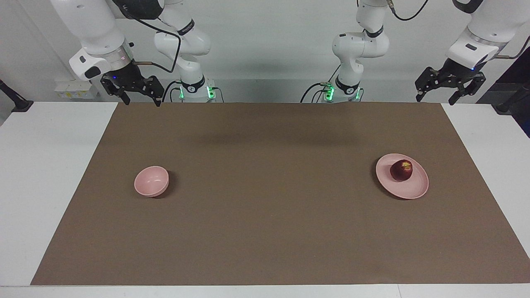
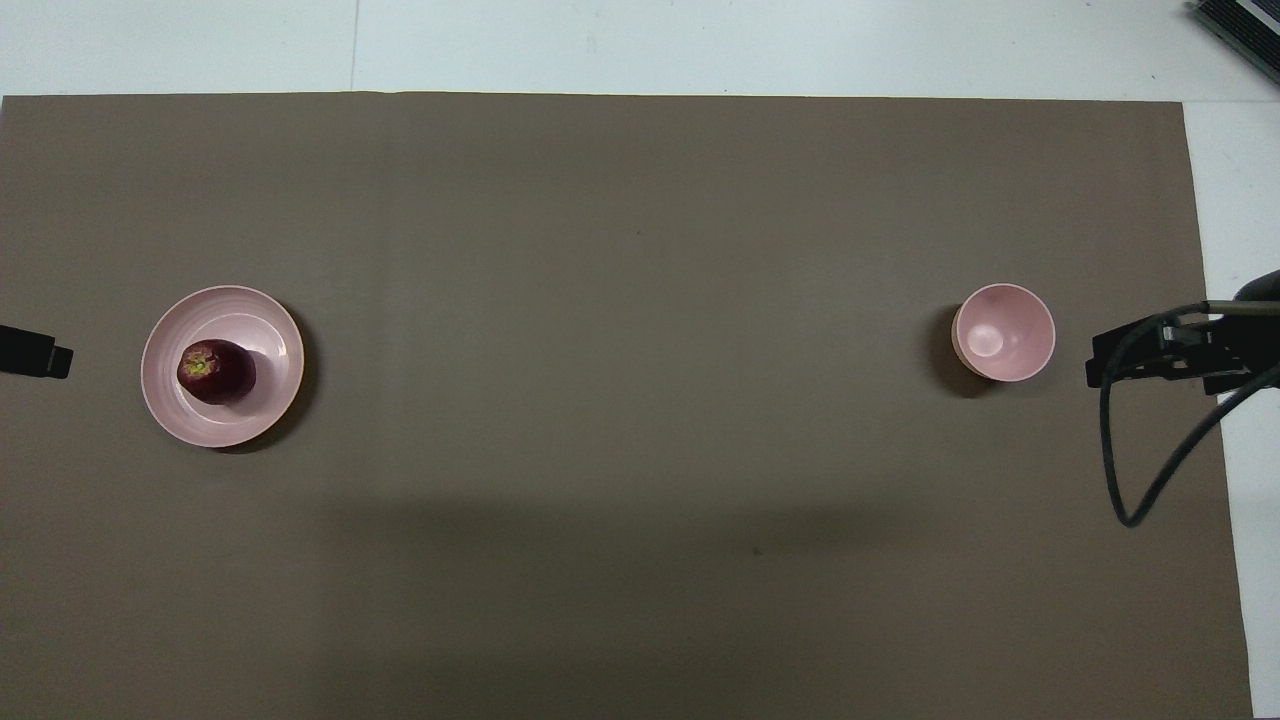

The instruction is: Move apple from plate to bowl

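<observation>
The dark red apple [image 1: 401, 170] [image 2: 216, 371] lies on the pale pink plate [image 1: 416, 188] [image 2: 268, 330], toward the left arm's end of the table. The small pale pink bowl [image 1: 151, 181] [image 2: 1003, 331] stands empty toward the right arm's end. My left gripper [image 1: 436, 99] [image 2: 38, 353] hangs open and empty, raised at one end of the mat, apart from the plate. My right gripper [image 1: 140, 101] [image 2: 1130, 358] hangs open and empty, raised over the mat's other end, apart from the bowl.
A brown mat [image 1: 265, 215] covers most of the white table [image 1: 45, 174]. A black cable [image 2: 1135, 480] loops down from the right arm over the mat's end beside the bowl.
</observation>
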